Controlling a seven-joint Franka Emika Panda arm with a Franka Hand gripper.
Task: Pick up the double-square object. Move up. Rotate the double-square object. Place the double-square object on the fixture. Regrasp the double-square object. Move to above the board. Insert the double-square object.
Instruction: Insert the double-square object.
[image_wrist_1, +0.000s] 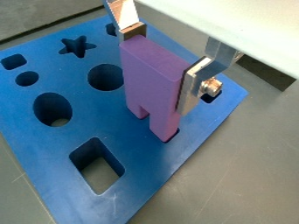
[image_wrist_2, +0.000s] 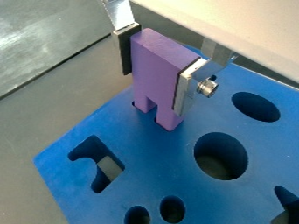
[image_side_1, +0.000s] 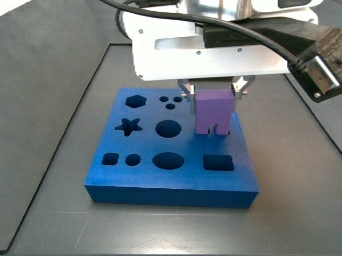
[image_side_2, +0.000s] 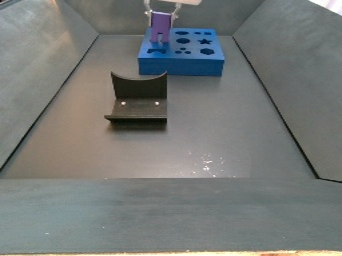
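My gripper (image_wrist_1: 163, 59) is shut on the double-square object (image_wrist_1: 153, 83), a light-purple block held upright with its notched end down. The two legs touch or sit just at the top of the bright-blue board (image_wrist_1: 198, 162) near one edge; whether they are in a cut-out I cannot tell. It shows in both wrist views (image_wrist_2: 158, 79) and in both side views (image_side_1: 213, 111) (image_side_2: 159, 29). The gripper (image_side_1: 215, 92) is over the board (image_side_1: 160, 185). The dark fixture (image_side_2: 136, 101) stands apart on the floor, nearer than the board (image_side_2: 201, 62).
The board has a star (image_wrist_1: 76, 46), round holes (image_wrist_1: 52, 108) and a square cut-out (image_wrist_1: 98, 164) open around the block. Dark sloped walls (image_side_2: 47, 70) enclose the floor.
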